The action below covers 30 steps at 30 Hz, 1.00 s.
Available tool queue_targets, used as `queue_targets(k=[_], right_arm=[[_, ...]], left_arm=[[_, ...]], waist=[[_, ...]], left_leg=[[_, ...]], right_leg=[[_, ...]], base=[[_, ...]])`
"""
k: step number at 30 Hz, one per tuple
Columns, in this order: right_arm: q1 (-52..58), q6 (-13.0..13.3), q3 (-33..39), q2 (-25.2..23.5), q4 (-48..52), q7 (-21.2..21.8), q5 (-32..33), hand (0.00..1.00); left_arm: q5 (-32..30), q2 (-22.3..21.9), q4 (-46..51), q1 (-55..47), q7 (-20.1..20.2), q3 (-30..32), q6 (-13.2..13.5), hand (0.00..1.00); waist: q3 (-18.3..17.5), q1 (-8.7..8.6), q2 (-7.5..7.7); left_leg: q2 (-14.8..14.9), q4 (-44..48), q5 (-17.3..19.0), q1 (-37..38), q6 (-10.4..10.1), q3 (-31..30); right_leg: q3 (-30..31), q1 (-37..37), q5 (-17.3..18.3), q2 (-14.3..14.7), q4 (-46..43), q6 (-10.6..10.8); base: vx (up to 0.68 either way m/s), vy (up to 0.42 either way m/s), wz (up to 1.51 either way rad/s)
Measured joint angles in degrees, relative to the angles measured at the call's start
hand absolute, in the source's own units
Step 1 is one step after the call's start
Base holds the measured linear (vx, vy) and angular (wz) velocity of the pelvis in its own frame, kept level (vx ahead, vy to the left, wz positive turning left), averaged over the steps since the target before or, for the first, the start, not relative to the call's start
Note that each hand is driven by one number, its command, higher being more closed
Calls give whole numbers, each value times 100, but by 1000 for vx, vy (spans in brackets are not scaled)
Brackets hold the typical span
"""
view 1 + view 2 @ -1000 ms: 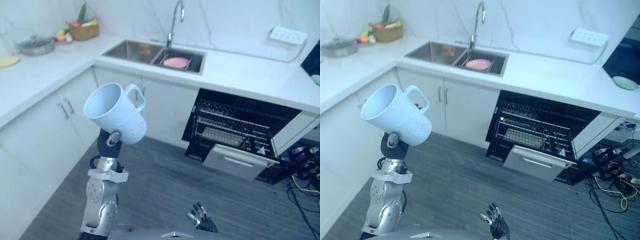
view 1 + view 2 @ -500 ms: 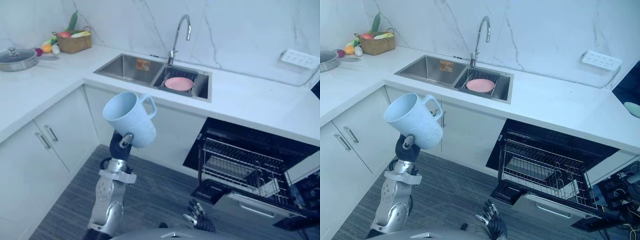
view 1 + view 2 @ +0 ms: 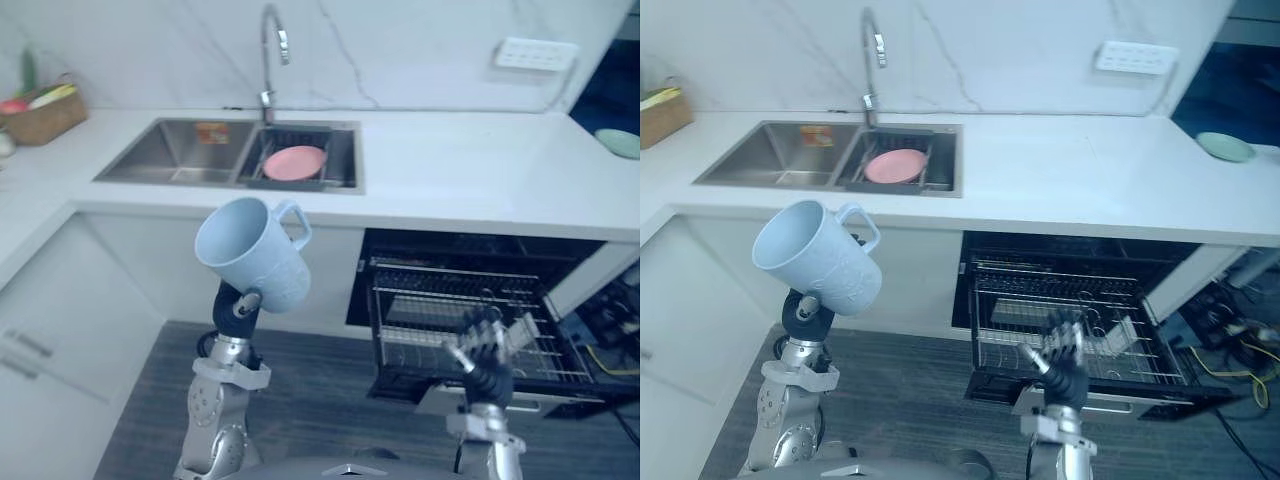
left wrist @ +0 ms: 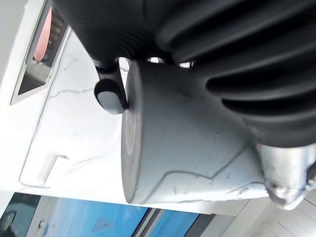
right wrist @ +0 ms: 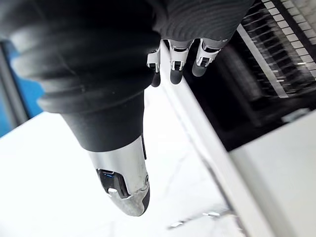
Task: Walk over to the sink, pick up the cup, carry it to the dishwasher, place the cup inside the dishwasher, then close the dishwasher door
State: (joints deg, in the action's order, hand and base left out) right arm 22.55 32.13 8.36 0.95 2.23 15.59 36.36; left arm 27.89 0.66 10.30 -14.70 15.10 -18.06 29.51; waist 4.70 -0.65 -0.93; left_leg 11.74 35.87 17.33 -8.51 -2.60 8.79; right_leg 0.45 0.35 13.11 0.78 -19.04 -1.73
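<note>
A pale blue cup (image 3: 251,252) with a handle is held up in front of me, tilted, its mouth toward the upper left. My left hand (image 3: 237,304) is shut on it from below; in the left wrist view the cup (image 4: 187,148) lies against the palm with a dark fingertip (image 4: 110,97) over its base. The dishwasher (image 3: 470,300) under the counter stands open, its wire rack (image 3: 1070,315) showing. My right hand (image 3: 483,348) is raised in front of the rack, fingers (image 5: 173,60) straight and holding nothing. The sink (image 3: 180,165) lies behind the cup.
A pink plate (image 3: 294,162) rests in the sink's right basin below the faucet (image 3: 270,45). A green dish (image 3: 620,143) sits on the counter at far right. White cabinets (image 3: 45,330) stand to the left. Cables (image 3: 1240,350) lie on the floor right of the dishwasher.
The camera has swung right, so the dishwasher now lies ahead. My right hand has risen from low down to the front of the rack. The cup stays in my left hand.
</note>
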Motion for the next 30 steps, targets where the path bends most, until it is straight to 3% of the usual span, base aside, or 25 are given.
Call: queue_targets(k=[2, 4, 5, 6, 7, 9, 13, 16, 18, 20, 21, 23, 25, 30], right_arm=[[-169, 75, -50, -33, 625, -4, -23, 0], [-227, 122, -92, -58, 941, -70, -25, 0], [-169, 121, -101, -58, 1073, -83, -24, 0], [-57, 110, -108, -122, 1068, -83, -20, 0], [177, 100, -145, -279, 1140, -73, -20, 0], [257, -5, -133, -490, 1280, -66, -14, 0], [257, -172, -147, -518, 1611, 52, -22, 0], [143, -367, -200, -488, 1545, 75, -73, 0], [-161, -424, -385, -416, 1324, 151, -72, 0], [-748, -585, -634, -368, 812, 304, -71, 0], [-874, -661, -706, -360, 716, 312, -72, 0], [-1140, -823, -882, -297, 443, 308, -73, 0], [-1146, -832, -902, -237, 302, 282, -73, 0], [-1276, -838, -1184, -62, 264, 181, -81, 0]], left_arm=[[-90, -11, 13, -215, -73, -49, -50, 100], [-134, -20, 40, -357, -110, -68, -91, 100], [-177, -61, 44, -427, -106, -90, -103, 100], [-180, 11, 47, -517, -104, -99, -114, 100], [-181, 100, 85, -536, -92, -112, -133, 100], [-180, 161, 198, -424, -92, -139, -150, 100], [-183, 163, 202, -98, -55, -380, -282, 100], [-313, 161, 198, -9, -195, -441, -355, 100], [-357, 156, 134, -8, -377, -305, -398, 100], [-502, 154, 110, 3, -512, 160, -480, 100], [-559, 155, 110, 22, -534, 309, -490, 100], [-623, 161, 109, 140, -732, 568, -614, 100], [-626, 159, 108, 268, -750, 570, -696, 100], [-687, 151, 160, 280, -1024, 572, -697, 100]], waist=[[-12, 84, 82], [-46, 127, 24], [-90, 140, -29], [-194, 117, 56], [-378, 32, 240], [-381, -65, 414], [-407, -186, 473], [-473, -98, 407], [-476, -72, 302], [-470, -38, 125], [-465, -6, 139], [-419, 44, 106], [-351, 34, 54], [-313, 87, 72]], left_leg=[[-348, -1273, -192, 133, -56, -813], [-394, -1689, -464, 177, -39, -1234], [-384, -1675, -889, 235, -244, -1195], [-451, -1599, -801, 287, -368, -978], [-571, -1593, -694, 281, -256, -770], [-669, -1612, -646, 341, -173, -531], [-729, -1911, -585, 674, -33, -168], [-701, -2246, -579, 913, 61, 441], [-620, -2398, -585, 1031, 70, 977], [-482, -2505, -594, 1074, 85, 1505], [-482, -2503, -594, 1075, 85, 1565], [-509, -2504, -575, 1053, 62, 1413], [-534, -2492, -568, 1038, 60, 1322], [-527, -2508, -580, 1016, 52, 1292]], right_leg=[[756, 233, 5, -47, 259, 58], [1292, 309, 179, -23, 251, 272], [1516, 344, 278, -6, 185, 406], [1708, 393, 336, -124, 207, 494], [1794, 362, 285, -330, 302, 550], [1832, 321, 96, -505, 453, 663], [1776, 269, -357, -660, 549, 859], [971, -112, -543, -739, 432, 756], [-142, -330, -740, -798, 538, 547], [-1509, -306, -1180, -791, 1285, 265], [-1773, -262, -1236, -787, 1477, 197], [-1811, -176, -1742, -667, 2052, 413], [-1831, -102, -1827, -674, 2180, 537], [-1804, -52, -1873, -626, 2369, 512]], base=[[442, 198, -167], [301, 220, -153], [349, 296, -142], [348, 304, -102], [427, 356, -76], [298, 251, -56], [141, 158, -47], [35, 70, -105], [-24, 56, -152], [-33, -2, -179], [-52, -80, -156], [-60, -93, -91], [-59, -23, -4], [-56, -11, 1]])
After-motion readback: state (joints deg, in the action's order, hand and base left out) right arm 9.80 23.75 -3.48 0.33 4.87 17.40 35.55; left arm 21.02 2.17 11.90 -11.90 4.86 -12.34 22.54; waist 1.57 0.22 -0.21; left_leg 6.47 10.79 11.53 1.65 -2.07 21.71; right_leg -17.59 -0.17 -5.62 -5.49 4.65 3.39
